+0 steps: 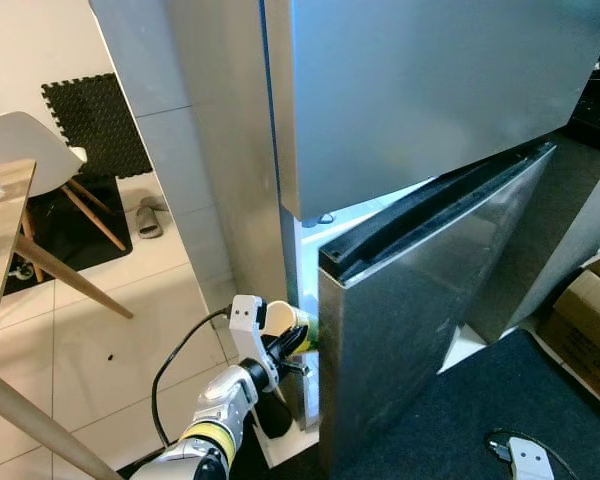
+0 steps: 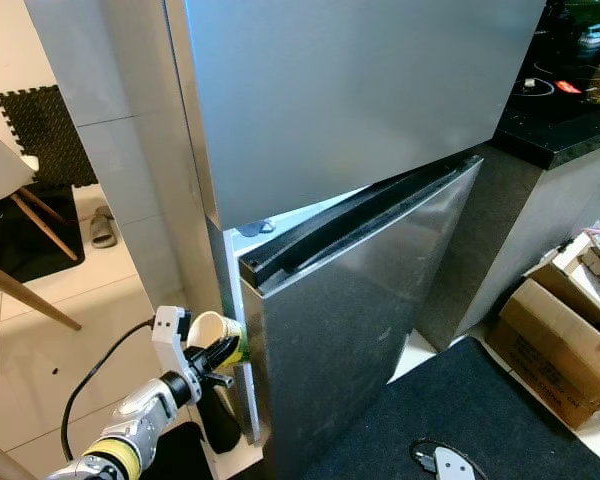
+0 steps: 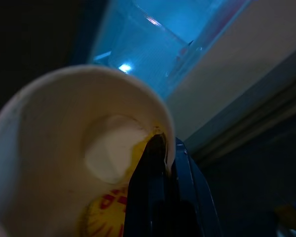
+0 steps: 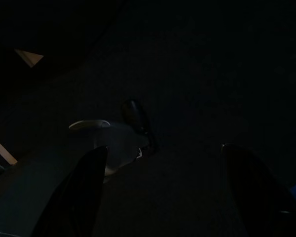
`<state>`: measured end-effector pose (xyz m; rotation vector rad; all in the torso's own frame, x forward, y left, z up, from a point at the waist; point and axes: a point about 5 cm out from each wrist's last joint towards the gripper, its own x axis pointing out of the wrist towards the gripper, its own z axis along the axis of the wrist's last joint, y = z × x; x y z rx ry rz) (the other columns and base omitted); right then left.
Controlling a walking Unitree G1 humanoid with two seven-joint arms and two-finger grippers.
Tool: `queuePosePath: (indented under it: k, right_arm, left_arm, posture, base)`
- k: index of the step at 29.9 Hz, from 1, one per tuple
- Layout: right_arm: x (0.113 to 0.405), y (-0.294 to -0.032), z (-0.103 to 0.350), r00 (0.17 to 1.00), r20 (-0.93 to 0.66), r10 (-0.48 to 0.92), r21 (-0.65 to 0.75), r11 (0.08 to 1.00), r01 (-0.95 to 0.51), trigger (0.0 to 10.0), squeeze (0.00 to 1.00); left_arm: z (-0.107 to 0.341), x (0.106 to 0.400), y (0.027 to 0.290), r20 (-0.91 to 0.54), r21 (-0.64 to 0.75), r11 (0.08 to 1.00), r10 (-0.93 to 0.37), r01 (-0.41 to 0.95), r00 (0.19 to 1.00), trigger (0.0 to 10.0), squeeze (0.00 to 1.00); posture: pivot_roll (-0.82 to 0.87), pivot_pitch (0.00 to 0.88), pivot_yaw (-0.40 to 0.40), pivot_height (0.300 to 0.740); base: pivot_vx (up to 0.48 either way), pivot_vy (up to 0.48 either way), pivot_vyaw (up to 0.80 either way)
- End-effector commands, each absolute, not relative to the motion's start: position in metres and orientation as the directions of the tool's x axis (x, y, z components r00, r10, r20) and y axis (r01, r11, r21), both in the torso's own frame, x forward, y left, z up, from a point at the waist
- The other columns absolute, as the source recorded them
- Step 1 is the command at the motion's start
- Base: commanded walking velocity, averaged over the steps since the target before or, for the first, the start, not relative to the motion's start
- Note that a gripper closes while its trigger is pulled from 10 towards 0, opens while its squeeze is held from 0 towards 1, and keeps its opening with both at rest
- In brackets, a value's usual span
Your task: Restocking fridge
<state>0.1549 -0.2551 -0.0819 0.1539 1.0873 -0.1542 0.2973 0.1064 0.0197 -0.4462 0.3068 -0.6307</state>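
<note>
From the left eye view, the left gripper (image 1: 292, 345) holds a cream paper cup with a green and yellow printed band (image 1: 288, 324) on its side at the lit gap of the stainless-steel fridge (image 1: 420, 150), just beside the free edge of the slightly open lower steel door (image 1: 430, 320).

The right eye view shows the cup's open mouth facing away from the fridge.

In the left wrist view, one black finger (image 3: 150, 187) sits inside the cup, pinching its wall. It looks light and crushable, so a gentle grip at the rim suits it.

In the dark right wrist view, the right gripper (image 4: 163, 192) hangs idle, its fingers spread wide.
</note>
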Motion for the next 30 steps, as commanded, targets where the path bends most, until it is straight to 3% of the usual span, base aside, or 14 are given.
queuePosePath:
  k: [1,10,15,18,19,25,30]
  right_arm:
    - [0.152,-0.252,-0.084,0.449,-0.892,-0.042,0.054,0.978,0.200,10.0,0.00]
    - [0.149,-0.251,-0.086,0.423,-0.905,-0.040,0.041,0.983,0.181,10.0,0.00]
    - [0.146,-0.250,-0.087,0.410,-0.911,-0.043,0.033,0.984,0.177,10.0,0.00]
    - [0.145,-0.250,-0.087,0.409,-0.912,-0.043,0.033,0.983,0.178,10.0,0.00]
    - [0.144,-0.250,-0.088,0.404,-0.914,-0.044,0.029,0.985,0.173,10.0,0.00]
    - [0.142,-0.248,-0.089,0.393,-0.919,-0.043,0.026,0.985,0.168,10.0,0.00]
    - [0.140,-0.248,-0.090,0.389,-0.920,-0.042,0.026,0.985,0.169,10.0,0.00]
  left_arm:
    - [0.021,0.294,0.086,-0.104,-0.524,0.650,-0.690,0.550,0.716,10.0,0.00]
    - [0.010,0.276,0.074,-0.094,-0.589,0.522,-0.802,0.617,0.589,10.0,0.00]
    - [-0.029,0.249,0.124,-0.365,-0.581,0.726,-0.637,0.369,0.679,10.0,0.00]
    - [-0.041,0.237,0.139,-0.455,-0.542,0.787,-0.569,0.294,0.685,10.0,0.00]
    - [-0.056,0.219,0.161,-0.566,-0.478,0.859,-0.460,0.183,0.684,10.0,0.00]
    - [-0.075,0.186,0.190,-0.696,-0.372,0.928,-0.292,0.019,0.656,10.0,0.00]
    - [-0.084,0.169,0.195,-0.747,-0.323,0.946,-0.244,-0.016,0.618,10.0,0.00]
  posture:
    - [-0.04,0.000,0.032,0.740]
    - [-0.04,0.000,0.033,0.740]
    - [-0.04,0.000,0.034,0.740]
    - [-0.04,0.000,0.035,0.740]
    - [-0.04,0.000,0.035,0.740]
    - [-0.04,0.000,0.034,0.740]
    - [-0.04,0.000,0.033,0.740]
  base:
    - [0.000,0.000,0.00]
    - [0.000,0.000,0.00]
    - [0.000,0.000,0.00]
    - [0.000,0.000,0.00]
    - [0.000,0.000,0.00]
    - [0.000,0.000,-0.77]
    - [0.000,0.000,-0.76]
